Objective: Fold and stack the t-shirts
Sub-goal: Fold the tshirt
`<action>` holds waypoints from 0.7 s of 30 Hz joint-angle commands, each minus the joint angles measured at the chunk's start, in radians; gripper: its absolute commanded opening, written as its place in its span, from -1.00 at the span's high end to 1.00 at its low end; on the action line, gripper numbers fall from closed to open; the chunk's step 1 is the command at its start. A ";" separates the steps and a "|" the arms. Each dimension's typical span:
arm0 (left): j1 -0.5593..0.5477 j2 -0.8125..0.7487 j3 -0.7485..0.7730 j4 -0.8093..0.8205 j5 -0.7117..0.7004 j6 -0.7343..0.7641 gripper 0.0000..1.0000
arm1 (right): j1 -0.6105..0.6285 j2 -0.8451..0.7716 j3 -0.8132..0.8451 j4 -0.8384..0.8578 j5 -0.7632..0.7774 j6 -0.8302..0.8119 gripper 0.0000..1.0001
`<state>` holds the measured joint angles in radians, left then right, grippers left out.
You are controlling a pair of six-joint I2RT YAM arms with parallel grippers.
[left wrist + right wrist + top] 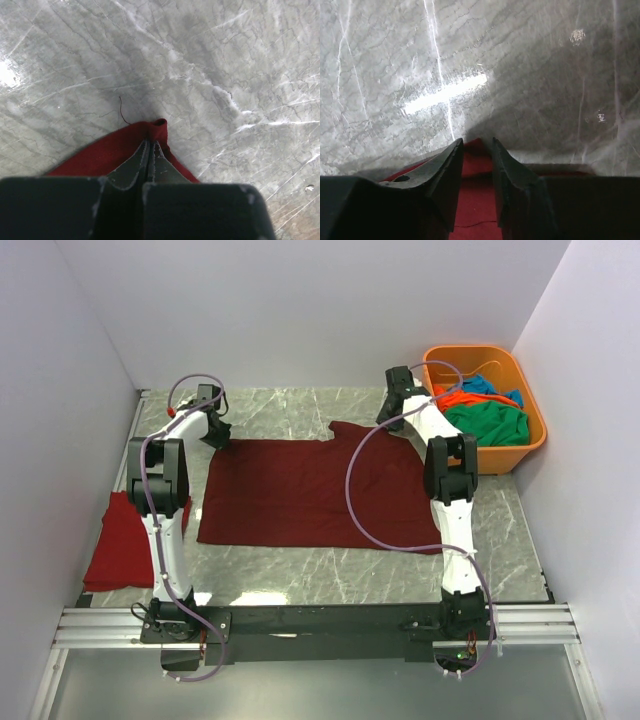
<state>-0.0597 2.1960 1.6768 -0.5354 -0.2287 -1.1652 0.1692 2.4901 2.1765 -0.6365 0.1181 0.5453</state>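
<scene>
A dark maroon t-shirt lies spread flat on the marble table. My left gripper is at its far left corner, shut on a pinch of the cloth; the jaws meet at the tip. My right gripper is at the shirt's far right corner. Its jaws stand apart either side of a raised bit of the cloth, with a gap between the fingertips. A bright red t-shirt lies folded at the left edge of the table.
An orange plastic tub stands at the back right, holding green, orange and blue shirts. White walls close in the table on the left, back and right. Purple cables loop off both arms.
</scene>
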 commanded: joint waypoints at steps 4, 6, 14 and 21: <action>0.009 -0.044 0.017 0.014 0.019 0.018 0.99 | -0.005 -0.011 0.013 -0.003 0.000 0.025 0.45; 0.009 -0.044 0.018 0.015 0.022 0.018 0.99 | -0.005 -0.017 0.000 -0.002 -0.001 0.025 0.57; 0.009 -0.042 0.017 0.026 0.031 0.019 0.99 | -0.007 -0.109 -0.095 0.070 0.009 0.022 1.00; 0.009 -0.050 0.024 0.041 0.038 0.035 0.99 | -0.007 -0.244 -0.129 0.136 0.023 0.010 1.00</action>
<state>-0.0536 2.1960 1.6768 -0.5213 -0.2024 -1.1591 0.1692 2.3981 2.0487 -0.5732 0.1135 0.5659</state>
